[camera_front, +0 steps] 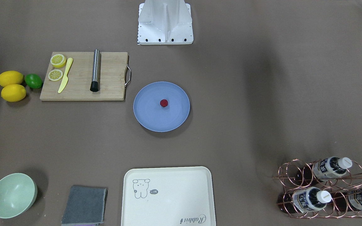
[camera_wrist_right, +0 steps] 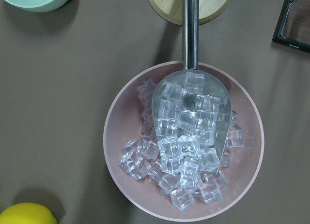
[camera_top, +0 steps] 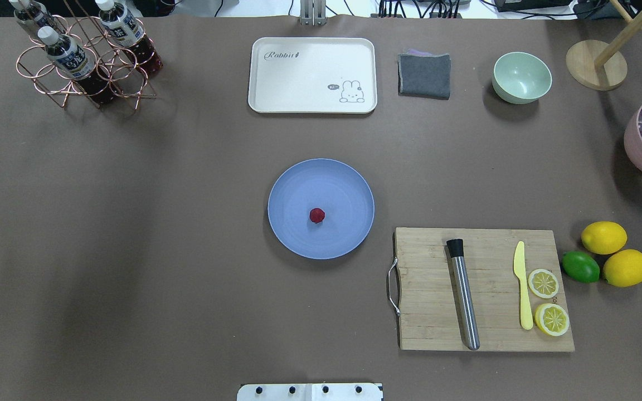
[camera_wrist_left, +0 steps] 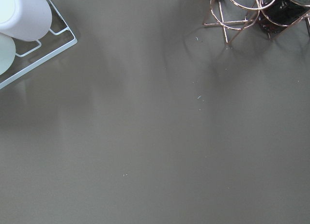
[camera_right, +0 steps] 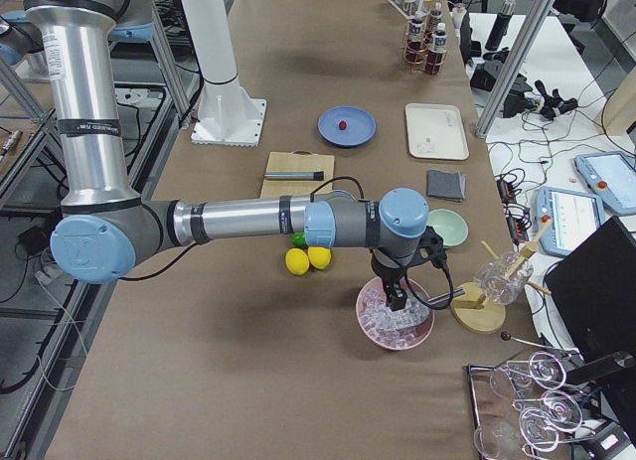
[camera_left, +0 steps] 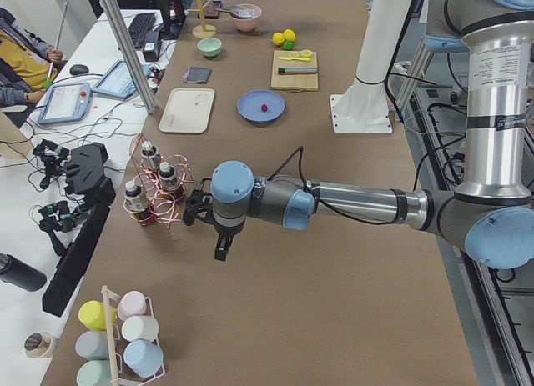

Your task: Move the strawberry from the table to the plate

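Job looks done: strawberry (camera_top: pixel 316 215) sits loose near centre of plate (camera_top: pixel 298 189). Well away from plate: left gripper (camera_left: pixel 220 240), right gripper (camera_right: pixel 396 295); jaws, cannot tell on either. Risk: round berry rolls off if plate gets nudged

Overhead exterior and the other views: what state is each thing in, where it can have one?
strawberry, lying on the plate, nothing gripping it.
plate, holds only the strawberry.
cream tray, nothing on it.
green bowl, upright, empty.
pink bowl, filled with ice cubes, scoop resting in it.
left gripper, away from the plate; open or shut cannot be told.
right gripper, above the pink bowl; open or shut cannot be told.
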You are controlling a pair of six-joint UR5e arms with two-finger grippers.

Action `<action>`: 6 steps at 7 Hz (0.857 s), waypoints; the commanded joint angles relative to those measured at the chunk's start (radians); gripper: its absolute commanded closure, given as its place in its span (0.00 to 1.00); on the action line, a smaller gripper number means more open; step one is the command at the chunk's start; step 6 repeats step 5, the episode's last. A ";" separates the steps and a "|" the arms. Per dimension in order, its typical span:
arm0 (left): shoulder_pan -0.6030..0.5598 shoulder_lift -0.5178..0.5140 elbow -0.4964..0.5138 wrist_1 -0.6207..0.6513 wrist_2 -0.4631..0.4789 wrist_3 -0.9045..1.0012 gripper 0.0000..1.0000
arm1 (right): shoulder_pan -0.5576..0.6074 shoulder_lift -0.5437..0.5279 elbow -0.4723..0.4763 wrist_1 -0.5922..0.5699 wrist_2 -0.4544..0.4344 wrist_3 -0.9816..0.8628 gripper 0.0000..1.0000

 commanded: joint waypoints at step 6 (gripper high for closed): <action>-0.002 0.002 0.000 0.000 0.005 -0.001 0.02 | 0.000 -0.009 0.006 0.000 0.008 0.002 0.00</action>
